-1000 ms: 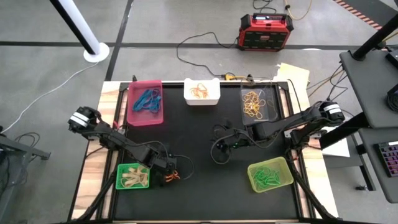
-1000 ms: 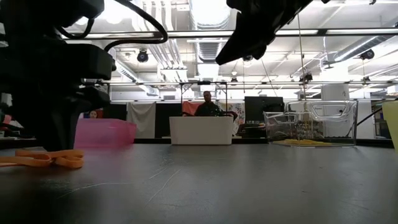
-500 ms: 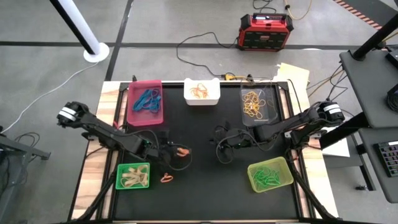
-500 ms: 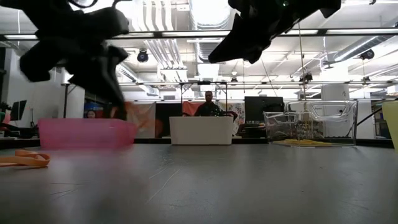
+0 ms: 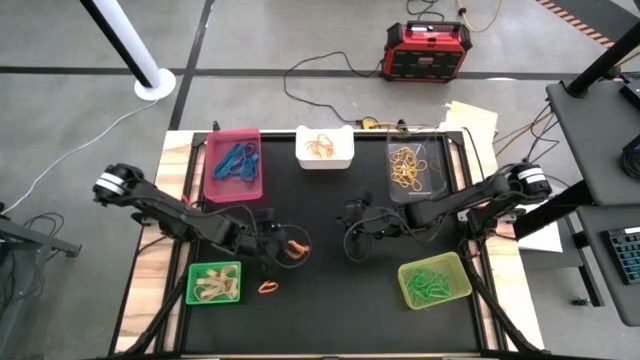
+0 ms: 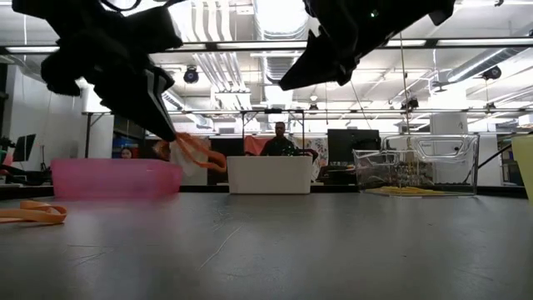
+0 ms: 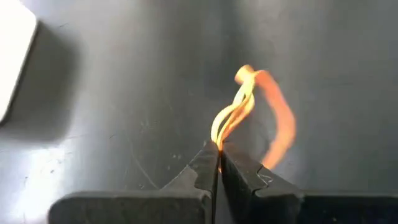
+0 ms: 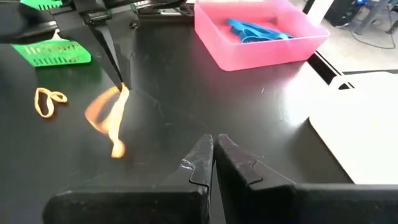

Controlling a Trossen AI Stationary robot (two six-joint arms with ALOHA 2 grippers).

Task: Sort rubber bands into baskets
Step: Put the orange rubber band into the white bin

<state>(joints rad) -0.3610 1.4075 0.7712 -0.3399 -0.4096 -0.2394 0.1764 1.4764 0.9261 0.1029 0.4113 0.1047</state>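
Rubber bands lay sorted across five baskets on the black counter (image 5: 330,310): blue ones in the pink basket (image 5: 234,166), orange in the white basket (image 5: 324,148), tan-yellow in the clear basket (image 5: 413,168), pale ones in the bright green basket (image 5: 215,283) and green in the yellow-green basket (image 5: 434,281). One orange band (image 5: 268,287) lay loose on the counter just beside the bright green basket.

The left gripper (image 7: 219,163) had its fingers pressed fully together, pinching a twisted orange rubber band (image 7: 255,112) at their tips; the loop dangled clear of the counter, near the counter's middle and between the pink and bright green baskets. In the low view the band (image 6: 196,152) hung blurred beneath the dark gripper, so its exact shape was hard to make out.

The right gripper (image 8: 214,155) hovered near the counter's middle, its fingers closed with nothing between them. In its wrist view the held band (image 8: 109,118) showed as a smear of orange, and the white basket (image 8: 367,127) was cut off at the edge. The low view showed a person (image 6: 279,142) far behind the counter, too small to tell more.
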